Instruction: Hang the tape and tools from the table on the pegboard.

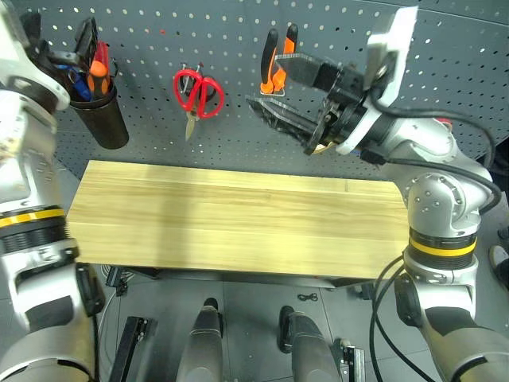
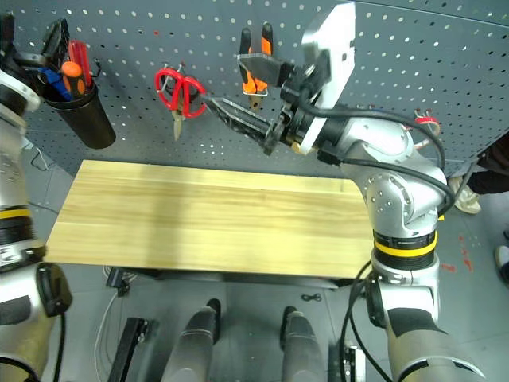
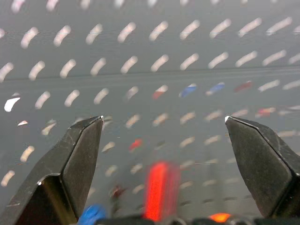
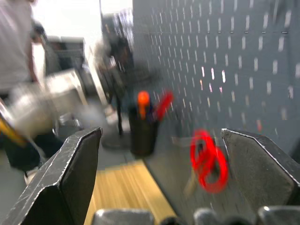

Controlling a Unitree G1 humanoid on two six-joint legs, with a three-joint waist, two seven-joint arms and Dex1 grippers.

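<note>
The pegboard (image 1: 159,36) stands behind the bare wooden table (image 1: 238,215). On it hang the red-handled scissors (image 1: 199,94) and the orange-and-black pliers (image 1: 276,76). A black cup (image 1: 107,119) on the board's left holds the orange-handled screwdriver (image 1: 98,76) among other screwdrivers. My left gripper (image 3: 164,118) is open and empty just above that cup, facing the board. My right gripper (image 2: 225,79) is open and empty in front of the pliers, pointing left toward the scissors (image 4: 208,161). The tape hangs on the pegboard, partly hidden behind my right arm.
A small red ring (image 2: 425,119) hangs on the pegboard at the far right. Red and blue handles (image 2: 78,56) also stick out of the cup. A person in a white top (image 4: 14,33) stands off to the table's left side.
</note>
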